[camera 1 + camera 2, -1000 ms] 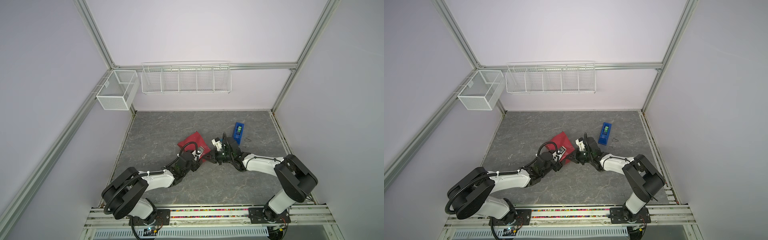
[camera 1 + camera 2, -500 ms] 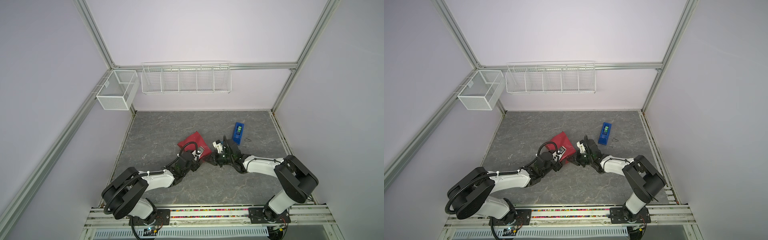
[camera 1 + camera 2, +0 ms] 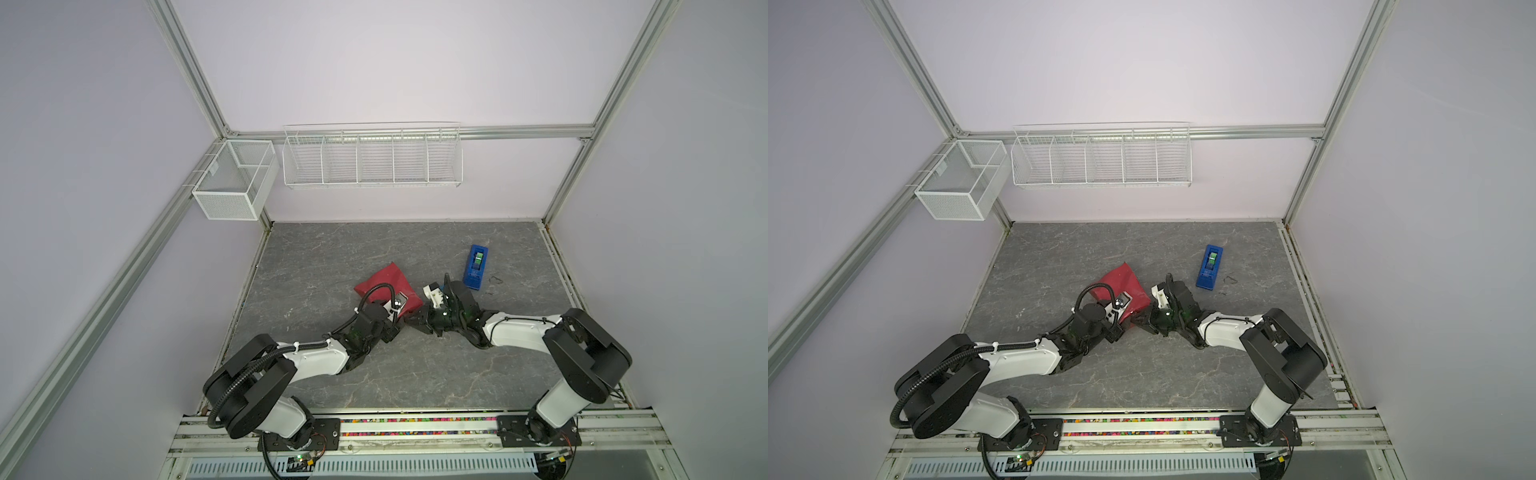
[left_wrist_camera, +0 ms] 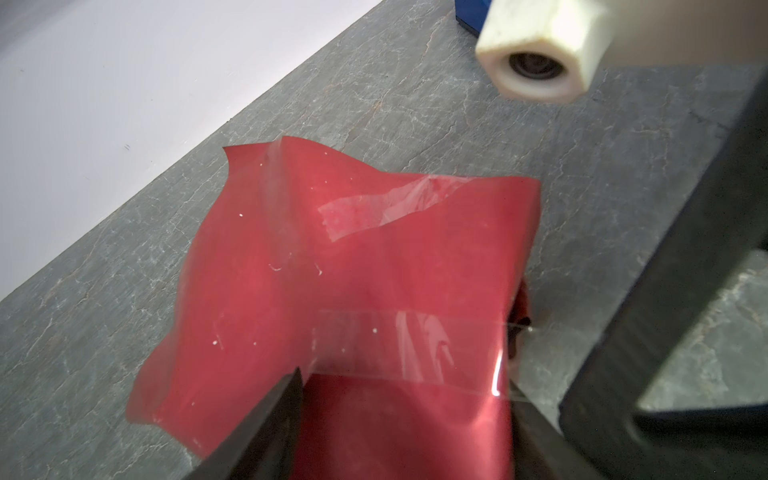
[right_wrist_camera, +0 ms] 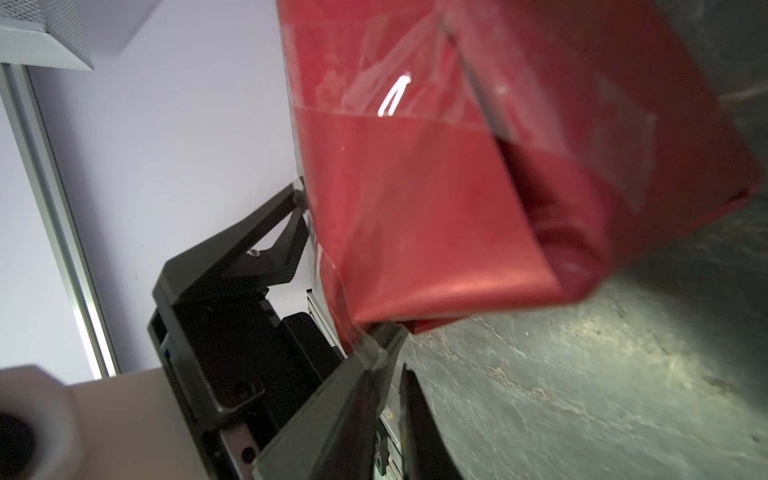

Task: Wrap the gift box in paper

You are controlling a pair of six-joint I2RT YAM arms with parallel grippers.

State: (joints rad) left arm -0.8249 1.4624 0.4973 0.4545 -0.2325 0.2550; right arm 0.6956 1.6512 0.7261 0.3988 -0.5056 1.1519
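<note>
Mid-surface (image 3: 1059,249): the paper (image 3: 1121,282), red and glossy, lies bundled. The left claw (image 3: 1120,326) is at its near edge, the right claw (image 3: 1139,322) just beside that same end. A blue tape dispenser (image 3: 1209,267) lies well apart. Jaw gaps too small to read.

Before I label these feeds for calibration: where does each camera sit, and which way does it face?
Both top views: high above the front rail, looking down on the table; left arm and right arm show whole.
Left wrist: on the left arm, looking along the left hand at the paper.
Right wrist: on the right arm, looking past the right hand at the paper's folded end and the left hand.
Shared: the paper.
</note>
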